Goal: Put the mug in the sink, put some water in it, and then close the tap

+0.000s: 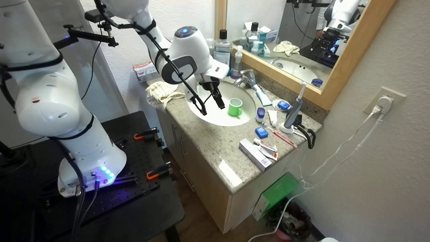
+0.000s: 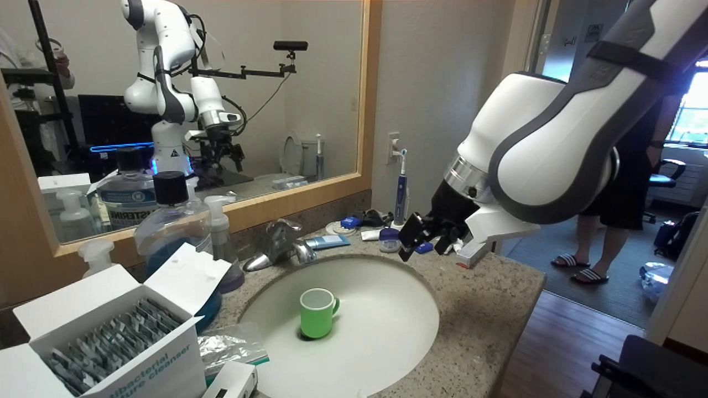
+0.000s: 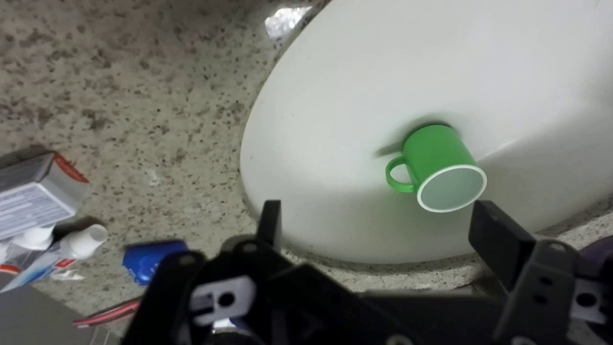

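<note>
The green mug (image 2: 316,322), white inside, stands upright in the white sink (image 2: 381,326); the chrome tap (image 2: 280,242) is at the sink's edge.

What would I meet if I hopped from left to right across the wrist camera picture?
A white box → a blue box → a black robot fingertip → the green mug.

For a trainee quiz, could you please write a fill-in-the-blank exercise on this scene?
The mug in the sink is coloured ____ outside.
Its opening faces ____, not down.
The gripper, holding nothing, is ____ rather than shut.
It touches ____ the mug nor the tap.
Missing words: green; up; open; neither.
</note>
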